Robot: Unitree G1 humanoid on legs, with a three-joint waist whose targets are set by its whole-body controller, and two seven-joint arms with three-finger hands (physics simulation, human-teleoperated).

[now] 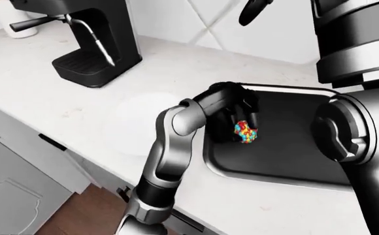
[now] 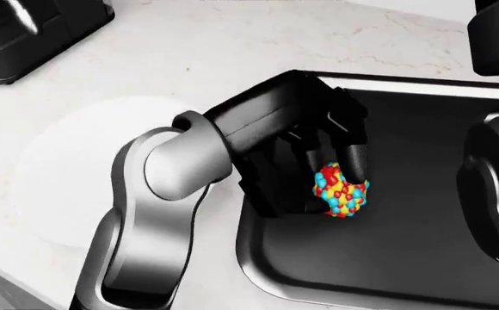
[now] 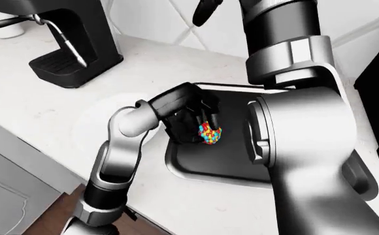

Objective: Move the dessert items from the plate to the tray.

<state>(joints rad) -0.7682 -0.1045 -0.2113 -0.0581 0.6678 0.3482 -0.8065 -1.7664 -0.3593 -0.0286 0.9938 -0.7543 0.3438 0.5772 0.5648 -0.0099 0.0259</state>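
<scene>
A small dessert item speckled red, yellow and blue (image 2: pixel 343 190) is in my left hand (image 2: pixel 318 171), whose dark fingers (image 2: pixel 354 157) close round it. The hand holds it over the left part of the black tray (image 2: pixel 413 258), close to the tray's floor; I cannot tell whether it touches. A white round plate (image 2: pixel 69 168) lies on the counter just left of the tray, partly behind my left forearm, and looks bare. My right arm is raised; its hand (image 1: pixel 255 12) shows only as a dark shape at the top of the eye views.
A black espresso machine (image 1: pixel 98 44) stands at the upper left on the white marble counter (image 1: pixel 176 63), with a white cup (image 1: pixel 13 22) beside it. My right forearm (image 3: pixel 300 142) fills the right side. Grey cabinet fronts (image 1: pixel 6 196) and wooden floor lie below the counter edge.
</scene>
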